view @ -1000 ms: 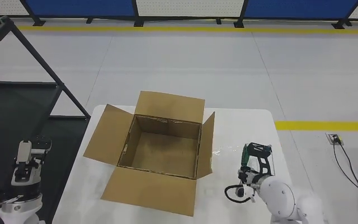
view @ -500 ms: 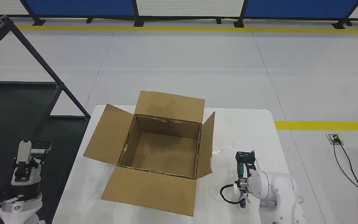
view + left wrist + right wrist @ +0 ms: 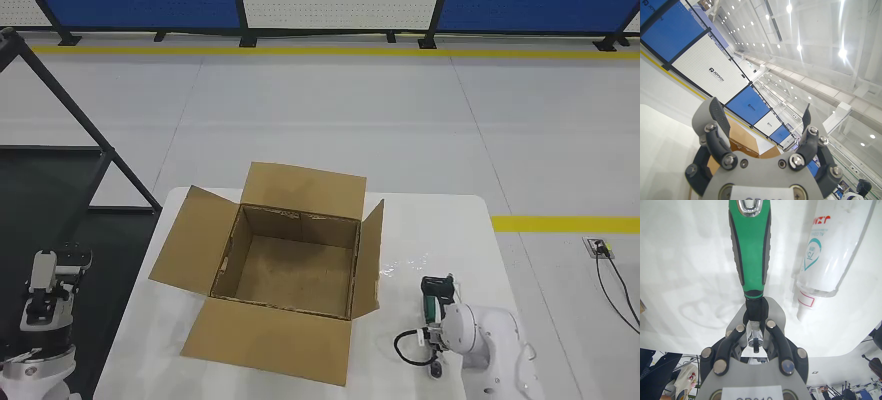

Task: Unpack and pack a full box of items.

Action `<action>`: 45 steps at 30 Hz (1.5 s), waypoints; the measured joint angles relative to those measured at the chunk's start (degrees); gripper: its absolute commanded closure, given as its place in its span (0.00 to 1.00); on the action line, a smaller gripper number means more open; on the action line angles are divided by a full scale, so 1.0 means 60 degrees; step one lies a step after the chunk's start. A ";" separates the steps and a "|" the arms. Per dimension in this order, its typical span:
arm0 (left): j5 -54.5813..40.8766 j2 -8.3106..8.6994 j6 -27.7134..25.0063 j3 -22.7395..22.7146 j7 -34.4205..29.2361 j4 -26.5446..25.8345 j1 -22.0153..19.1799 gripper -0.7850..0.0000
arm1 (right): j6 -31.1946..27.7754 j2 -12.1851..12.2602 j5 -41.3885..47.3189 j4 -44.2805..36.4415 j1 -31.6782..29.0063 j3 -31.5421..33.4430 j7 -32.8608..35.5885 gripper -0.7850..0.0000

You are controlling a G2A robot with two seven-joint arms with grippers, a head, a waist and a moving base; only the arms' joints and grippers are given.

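An open cardboard box (image 3: 275,338) stands in the middle of the white table (image 3: 440,225), its flaps spread and its inside bare. My right gripper (image 3: 755,315) is shut on the neck of a green-handled tool (image 3: 750,247), held low over the table to the right of the box (image 3: 434,291). A white bottle (image 3: 821,249) lies on the table beside the tool. My left gripper (image 3: 762,106) is open and holds nothing, pointing up at the ceiling, off the table's left side (image 3: 45,275). A box flap (image 3: 742,136) shows between its fingers.
A black frame (image 3: 90,150) stands left of the table. The table's right edge (image 3: 505,280) runs close by the right arm. Bare table surface lies behind and right of the box.
My right arm has shifted left and nearer with the green tool in its grip, and the wrist has turned. The left arm and the box are unchanged.
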 measured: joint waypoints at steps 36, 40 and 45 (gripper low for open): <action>0.3226 0.0153 -0.1560 -0.2129 -0.0012 0.2139 -0.0238 0.53 | 0.0310 0.0023 0.5488 -0.5932 -0.3772 0.0923 -0.8383 0.00; 0.5520 0.0066 -0.1549 -0.1973 0.1311 0.2436 -0.0214 1.00 | 0.0407 -0.0044 0.6316 -0.5964 -0.4175 0.1212 -0.9835 0.00; 0.6320 0.0051 -0.1430 -0.1947 0.1610 0.2470 -0.0191 1.00 | 0.1292 -0.0060 0.6228 -0.5984 -0.4216 0.1177 -1.0118 0.00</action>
